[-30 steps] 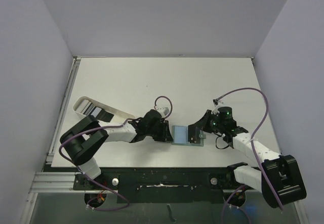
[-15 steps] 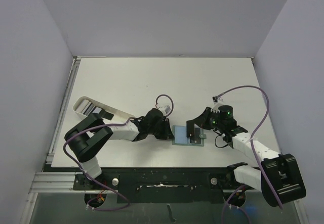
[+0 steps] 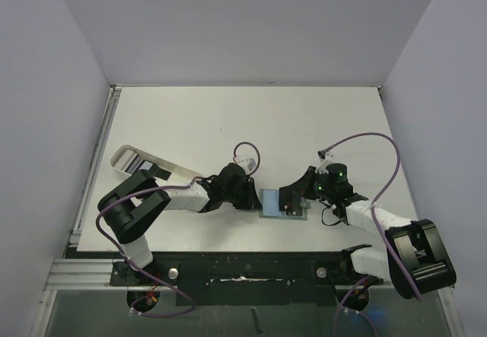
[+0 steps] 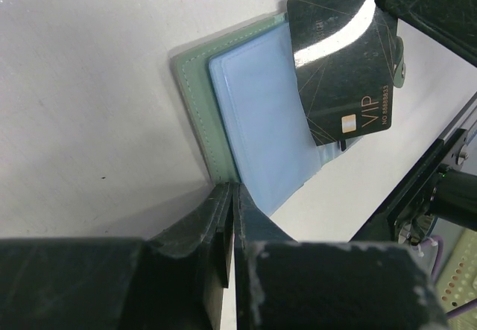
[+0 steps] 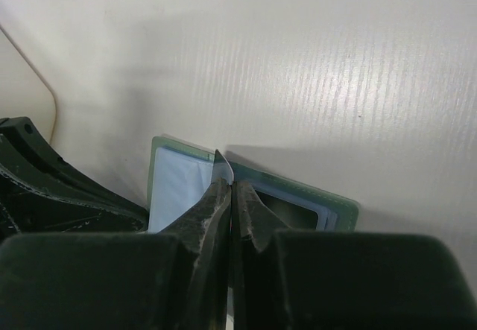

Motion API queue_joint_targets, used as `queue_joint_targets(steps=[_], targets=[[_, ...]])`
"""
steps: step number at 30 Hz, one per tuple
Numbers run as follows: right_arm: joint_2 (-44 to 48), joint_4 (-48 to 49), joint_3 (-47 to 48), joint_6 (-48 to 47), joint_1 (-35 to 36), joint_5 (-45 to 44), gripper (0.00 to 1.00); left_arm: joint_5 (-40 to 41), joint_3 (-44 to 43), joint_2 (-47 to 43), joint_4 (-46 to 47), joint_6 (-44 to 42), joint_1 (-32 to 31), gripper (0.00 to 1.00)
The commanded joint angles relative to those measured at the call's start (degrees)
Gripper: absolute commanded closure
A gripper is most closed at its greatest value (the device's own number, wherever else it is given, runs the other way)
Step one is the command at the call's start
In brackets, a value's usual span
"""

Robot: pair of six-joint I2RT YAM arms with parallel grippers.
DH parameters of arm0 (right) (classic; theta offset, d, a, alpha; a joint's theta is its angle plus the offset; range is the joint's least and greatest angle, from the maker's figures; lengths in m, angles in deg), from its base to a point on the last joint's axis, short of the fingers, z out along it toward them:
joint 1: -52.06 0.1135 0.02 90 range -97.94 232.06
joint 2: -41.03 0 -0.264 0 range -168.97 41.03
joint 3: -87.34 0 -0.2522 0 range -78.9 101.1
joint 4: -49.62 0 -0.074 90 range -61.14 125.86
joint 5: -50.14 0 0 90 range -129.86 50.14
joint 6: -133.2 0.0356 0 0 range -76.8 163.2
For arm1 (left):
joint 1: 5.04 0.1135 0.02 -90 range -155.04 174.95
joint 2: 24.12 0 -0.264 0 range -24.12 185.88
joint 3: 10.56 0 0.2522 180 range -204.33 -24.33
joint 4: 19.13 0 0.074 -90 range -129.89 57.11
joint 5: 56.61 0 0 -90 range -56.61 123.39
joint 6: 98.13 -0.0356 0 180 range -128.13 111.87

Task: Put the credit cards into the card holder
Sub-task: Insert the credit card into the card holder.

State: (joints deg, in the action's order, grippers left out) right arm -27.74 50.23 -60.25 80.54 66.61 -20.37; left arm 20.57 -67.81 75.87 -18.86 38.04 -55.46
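**Left gripper pins the holder while the right brings a card to its slots**

The left gripper (image 4: 227,190) has its fingers closed together on the near edge of the sage-green folding card holder (image 4: 195,99). The holder lies open and flat on the white table (image 3: 243,124), pale blue slotted lining upward, between the two arms near the front edge. The pinch looks meant to keep the holder from sliding or folding shut.

The right gripper (image 5: 226,185) is clamped on a thin, glossy black credit card (image 4: 339,62) with gold lettering. It holds the card tilted over the far half of the lining, lower edge down toward the blue sleeves. From the right wrist the card shows only as a sliver between the fingers, right above the fold. I cannot tell whether its edge has entered a slot or merely rests on the lining, so I judge the insertion as begun at most, not finished.

A dark patch sits inside the pocket on that same far half of the holder. It could be a card already stowed or only shadow, and the pictures do not settle it.

Well to the left, behind the left arm, a white oblong plastic tray (image 3: 120,157) holds dark flat pieces (image 3: 140,167) that look like more cards. So the job seems to be in its middle. This card has yet to be slid home and released, and whatever is in the tray would then have to be fetched and slotted in turn
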Motion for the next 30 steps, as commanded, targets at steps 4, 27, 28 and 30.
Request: queue_joint_targets(steps=[4, 27, 28, 30], targets=[[1.7, 2.2, -0.5, -2.8, -0.5, -2.8, 1.00, 1.8, -0.1, 1.2, -0.7, -0.1, -0.1, 0.97], [-3.9, 15.3, -5.3, -1.0, -0.3, 1.1, 1.00, 0.6, -2.7, 3.1, -1.7, 0.5, -0.4, 0.97], [-4.3, 16.4, -5.6, -0.4, -0.3, 1.6, 1.00, 0.5, -2.8, 3.3, -1.9, 0.4, -0.5, 0.97], [-4.5, 18.3, -6.1, 0.8, -0.2, 2.2, 1.00, 0.6, -2.8, 3.3, -2.0, 0.4, -0.5, 0.97]])
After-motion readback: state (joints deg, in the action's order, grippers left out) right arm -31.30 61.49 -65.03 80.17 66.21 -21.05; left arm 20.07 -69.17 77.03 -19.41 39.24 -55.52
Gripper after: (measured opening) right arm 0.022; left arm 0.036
